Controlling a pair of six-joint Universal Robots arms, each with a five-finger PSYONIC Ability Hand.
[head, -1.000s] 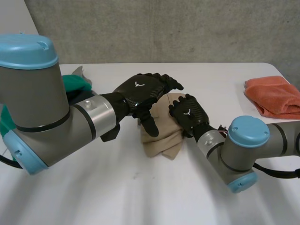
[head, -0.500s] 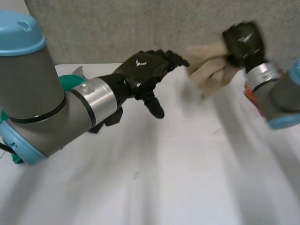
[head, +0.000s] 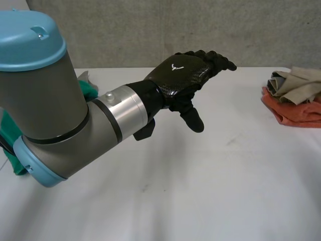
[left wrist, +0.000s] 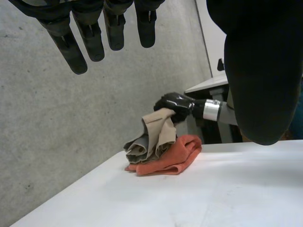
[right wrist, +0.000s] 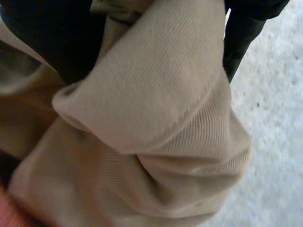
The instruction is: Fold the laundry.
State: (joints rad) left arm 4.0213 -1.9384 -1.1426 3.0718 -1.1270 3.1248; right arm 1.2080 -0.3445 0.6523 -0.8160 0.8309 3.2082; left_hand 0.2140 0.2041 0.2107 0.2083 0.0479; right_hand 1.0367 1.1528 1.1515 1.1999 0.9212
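Observation:
A crumpled beige cloth (head: 296, 83) lies on top of a folded orange cloth (head: 296, 114) at the table's far right edge. In the left wrist view my right hand (left wrist: 177, 105) clutches the top of the beige cloth (left wrist: 154, 135), which rests on the orange cloth (left wrist: 170, 160). In the right wrist view, dark fingers (right wrist: 241, 33) curl round the bunched beige fabric (right wrist: 156, 118). My left hand (head: 188, 75) hovers open above the middle of the table, fingers straight, holding nothing. Its thumb (left wrist: 260, 71) and fingers hang free in its own view.
A green garment (head: 90, 91) lies at the far left behind my left arm. The white table (head: 200, 191) ends at a grey concrete wall (head: 150, 30). Another table edge (left wrist: 208, 85) stands beyond the right hand.
My right hand closed on the beige cloth in the middle of the table, lifted it and carried it right onto the orange cloth. The left hand stayed open and rose slightly.

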